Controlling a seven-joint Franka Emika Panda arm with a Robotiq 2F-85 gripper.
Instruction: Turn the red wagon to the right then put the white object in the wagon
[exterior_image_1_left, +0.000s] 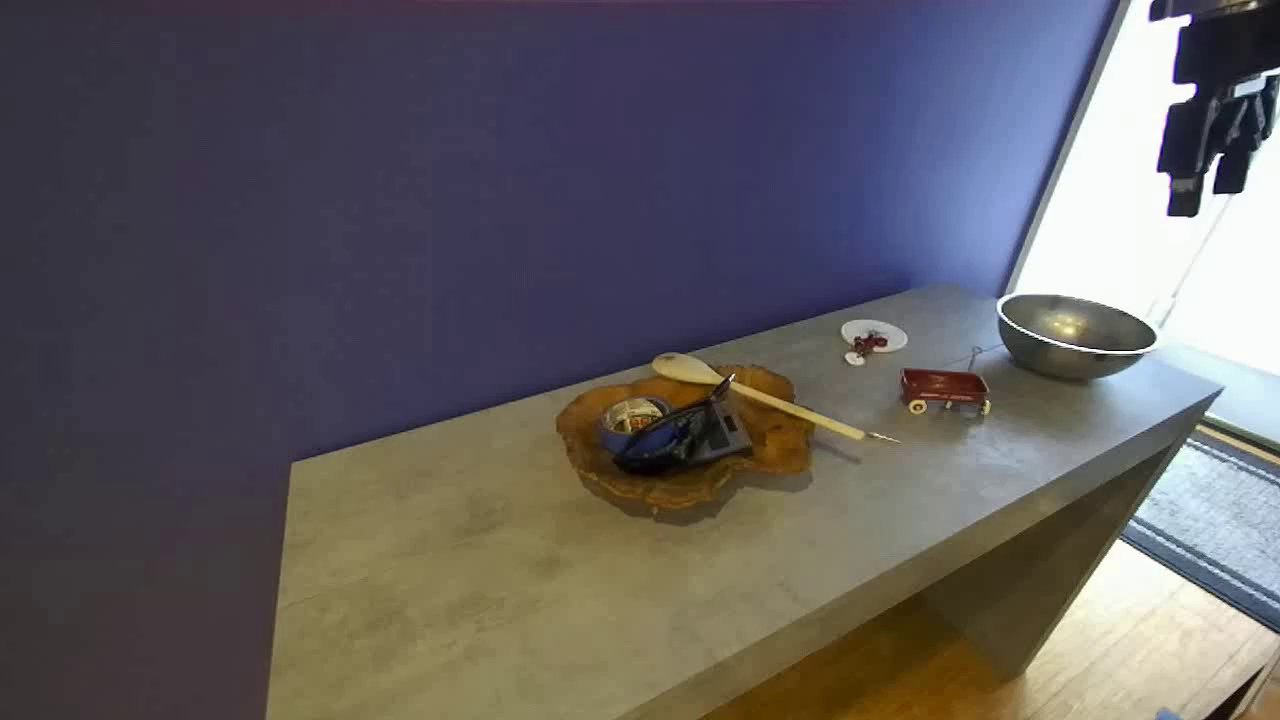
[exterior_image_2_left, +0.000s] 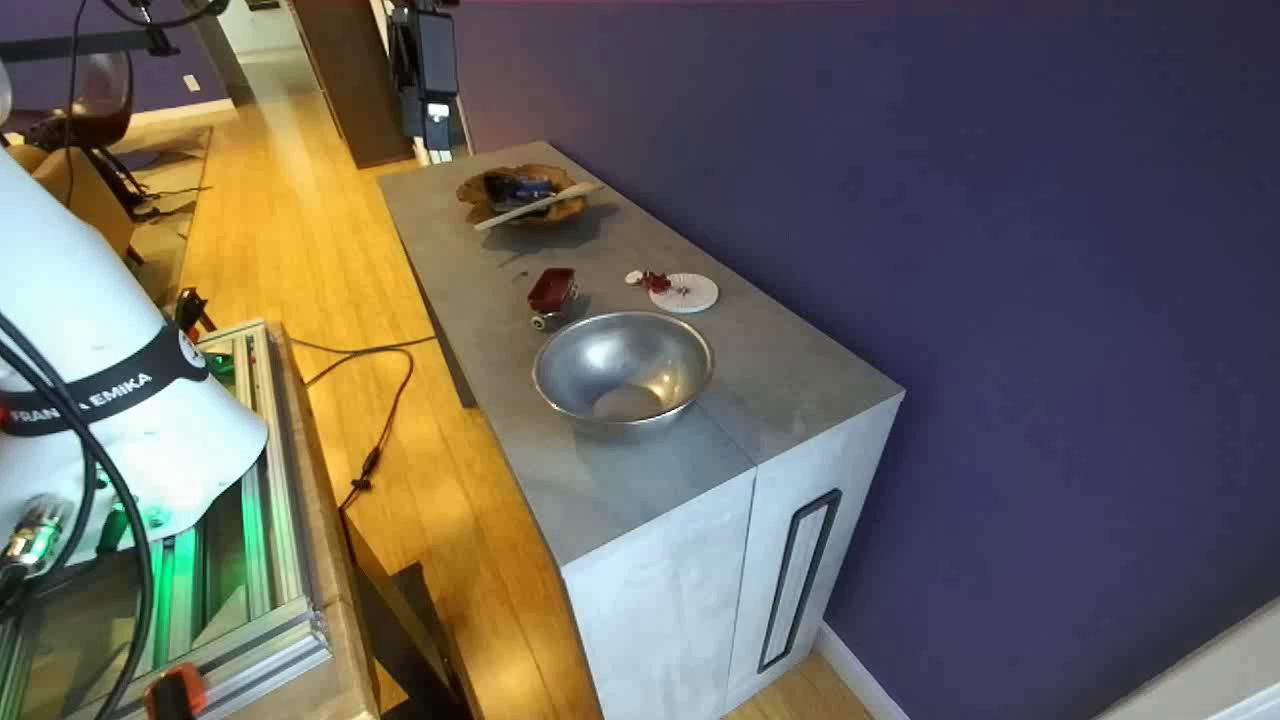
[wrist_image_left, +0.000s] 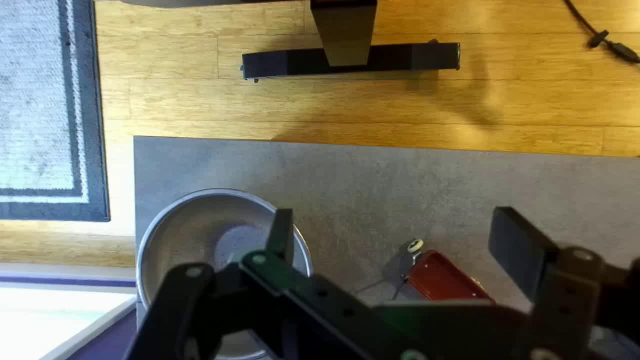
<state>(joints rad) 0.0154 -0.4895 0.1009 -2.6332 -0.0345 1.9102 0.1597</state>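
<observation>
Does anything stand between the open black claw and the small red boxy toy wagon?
Nothing visible does. In the wrist view, only the black claw itself partly covers the small red boxy toy wagon. The round, shiny metal bowl stands beside the path, overlapped there by one finger, so a straight descent might clip it.

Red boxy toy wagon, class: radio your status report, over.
Black two-finger hand: open, nothing held. Red boxy toy wagon: upright, empty. Round white-and-red object: on grey tabletop, not loaded. Shiny round metal bowl: near wagon, may crowd the turn.
</observation>
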